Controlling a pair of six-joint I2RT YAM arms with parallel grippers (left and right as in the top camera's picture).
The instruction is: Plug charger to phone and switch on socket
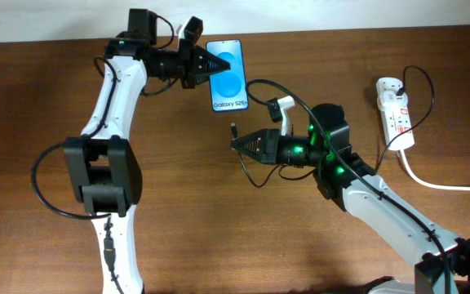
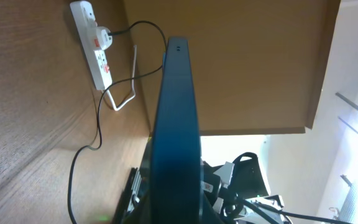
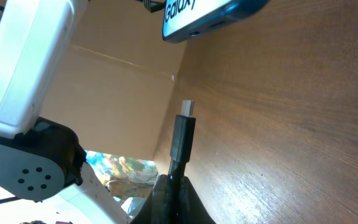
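Left hand (image 1: 200, 62): closed on phone (image 1: 228, 75) edge, seen overhead.
Right hand (image 1: 237, 144): charger (image 3: 184, 129) plug clamped; silver tip shown by wrist view.
Socket (image 1: 394, 108): well apart, on table's right.

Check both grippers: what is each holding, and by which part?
Left gripper clamps the slim blue-screened smartphone by one long edge, upper half. Right gripper pinches the thin black charger cable's plug by its rear end; the metal tip sticks out free.

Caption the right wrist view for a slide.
Right gripper holds the charger plug with its tip toward the phone, not yet touching it, over the wooden table.
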